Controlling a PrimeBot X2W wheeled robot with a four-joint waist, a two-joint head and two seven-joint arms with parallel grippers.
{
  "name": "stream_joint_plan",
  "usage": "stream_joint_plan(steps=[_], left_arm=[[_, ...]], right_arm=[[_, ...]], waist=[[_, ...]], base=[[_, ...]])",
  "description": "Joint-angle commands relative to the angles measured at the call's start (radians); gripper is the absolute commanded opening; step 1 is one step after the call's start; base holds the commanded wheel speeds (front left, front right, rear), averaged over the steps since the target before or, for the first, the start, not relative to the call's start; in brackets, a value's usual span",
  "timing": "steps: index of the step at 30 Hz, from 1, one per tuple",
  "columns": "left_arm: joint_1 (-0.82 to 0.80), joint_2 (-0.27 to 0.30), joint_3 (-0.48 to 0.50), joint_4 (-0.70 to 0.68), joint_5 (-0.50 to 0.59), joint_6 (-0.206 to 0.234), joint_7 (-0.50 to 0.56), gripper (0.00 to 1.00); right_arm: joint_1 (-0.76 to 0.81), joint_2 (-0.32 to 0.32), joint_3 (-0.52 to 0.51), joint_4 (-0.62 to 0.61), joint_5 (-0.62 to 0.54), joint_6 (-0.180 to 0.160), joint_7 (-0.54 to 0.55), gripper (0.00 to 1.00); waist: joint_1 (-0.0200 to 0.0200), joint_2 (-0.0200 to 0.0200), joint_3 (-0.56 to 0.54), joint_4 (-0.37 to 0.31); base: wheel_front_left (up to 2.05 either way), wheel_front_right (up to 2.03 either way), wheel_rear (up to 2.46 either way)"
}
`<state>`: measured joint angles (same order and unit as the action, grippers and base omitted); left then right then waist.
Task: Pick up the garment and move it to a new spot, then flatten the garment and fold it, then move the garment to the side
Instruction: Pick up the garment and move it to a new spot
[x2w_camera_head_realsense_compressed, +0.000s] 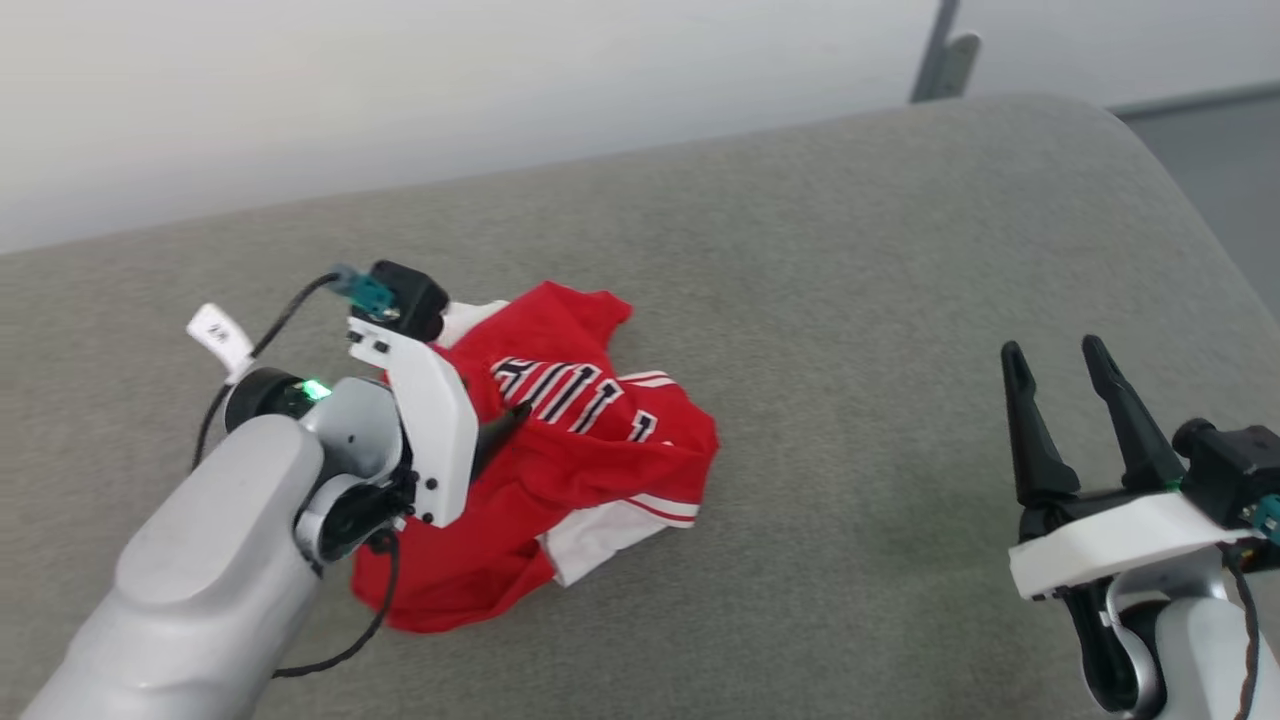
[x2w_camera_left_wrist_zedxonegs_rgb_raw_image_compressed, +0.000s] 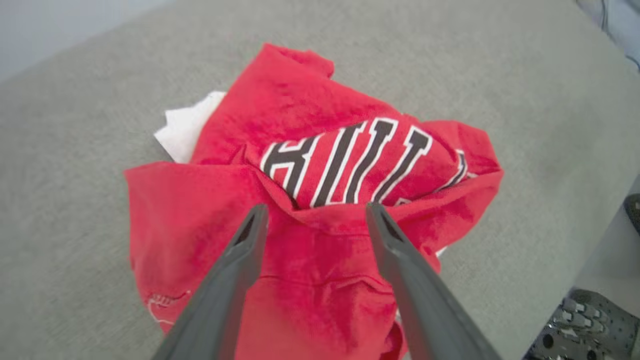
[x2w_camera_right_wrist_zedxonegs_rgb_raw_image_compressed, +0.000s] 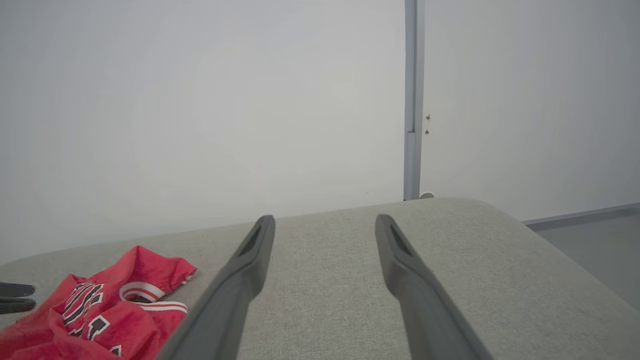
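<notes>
The garment (x2w_camera_head_realsense_compressed: 590, 440) is a red jersey with black-and-white lettering and white sleeve ends, lying crumpled on the grey cushioned surface (x2w_camera_head_realsense_compressed: 850, 300). My left gripper (x2w_camera_head_realsense_compressed: 505, 420) hangs over its left part, and only one dark finger is visible past the white wrist housing. In the left wrist view the left gripper (x2w_camera_left_wrist_zedxonegs_rgb_raw_image_compressed: 314, 207) is open. Its fingertips (x2w_camera_left_wrist_zedxonegs_rgb_raw_image_compressed: 257, 212) sit just above a red fold below the lettering of the garment (x2w_camera_left_wrist_zedxonegs_rgb_raw_image_compressed: 300, 125), with nothing pinched between them. My right gripper (x2w_camera_head_realsense_compressed: 1050, 350) stands open and empty far to the right. From the right gripper (x2w_camera_right_wrist_zedxonegs_rgb_raw_image_compressed: 325, 220) the garment (x2w_camera_right_wrist_zedxonegs_rgb_raw_image_compressed: 95, 310) is at lower left.
The grey surface (x2w_camera_right_wrist_zedxonegs_rgb_raw_image_compressed: 450, 280) rounds off at its far right corner, with floor (x2w_camera_head_realsense_compressed: 1230, 180) beyond. A pale wall (x2w_camera_head_realsense_compressed: 400, 100) and a grey post (x2w_camera_right_wrist_zedxonegs_rgb_raw_image_compressed: 412, 100) stand behind. A dark perforated part (x2w_camera_left_wrist_zedxonegs_rgb_raw_image_compressed: 580, 325) is beside the surface's edge.
</notes>
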<state>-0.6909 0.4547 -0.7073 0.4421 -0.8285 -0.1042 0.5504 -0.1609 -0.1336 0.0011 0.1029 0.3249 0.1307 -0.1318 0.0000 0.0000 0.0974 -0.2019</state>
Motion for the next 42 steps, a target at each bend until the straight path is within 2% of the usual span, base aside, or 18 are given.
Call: stream_joint_plan(steps=[1,14,23,31,42], left_arm=[[0.015,0.004,0.009,-0.012,-0.011,0.002,-0.022,1.0],[0.207,0.107,0.158,-0.152,0.022,0.034,-0.448,1.0],[0.395,0.145,0.263,-0.206,0.031,0.098,-0.731,1.0],[0.554,0.151,0.354,-0.236,0.027,0.132,-0.809,1.0],[0.712,0.089,0.494,-0.303,0.12,0.135,-0.817,1.0]], right_arm=[[0.01,-0.004,-0.001,-0.002,-0.004,0.0,0.002,1.0],[0.051,-0.012,-0.025,-0.014,-0.001,0.0,0.017,1.0],[0.075,-0.007,-0.054,-0.029,-0.001,0.0,0.027,1.0],[0.109,0.004,-0.067,-0.055,-0.007,0.0,0.044,1.0],[0.122,0.016,-0.066,-0.05,0.001,0.0,0.036,1.0]], waist=[[0.0,0.0,-0.02,0.026],[0.0,0.0,-0.089,0.131],[0.0,0.0,-0.115,0.18],[0.0,0.0,-0.125,0.204],[0.0,0.0,-0.133,0.214]], base=[[0.0,0.0,0.0],[0.0,0.0,0.0],[0.0,0.0,0.0],[0.0,0.0,0.0],[0.0,0.0,0.0]])
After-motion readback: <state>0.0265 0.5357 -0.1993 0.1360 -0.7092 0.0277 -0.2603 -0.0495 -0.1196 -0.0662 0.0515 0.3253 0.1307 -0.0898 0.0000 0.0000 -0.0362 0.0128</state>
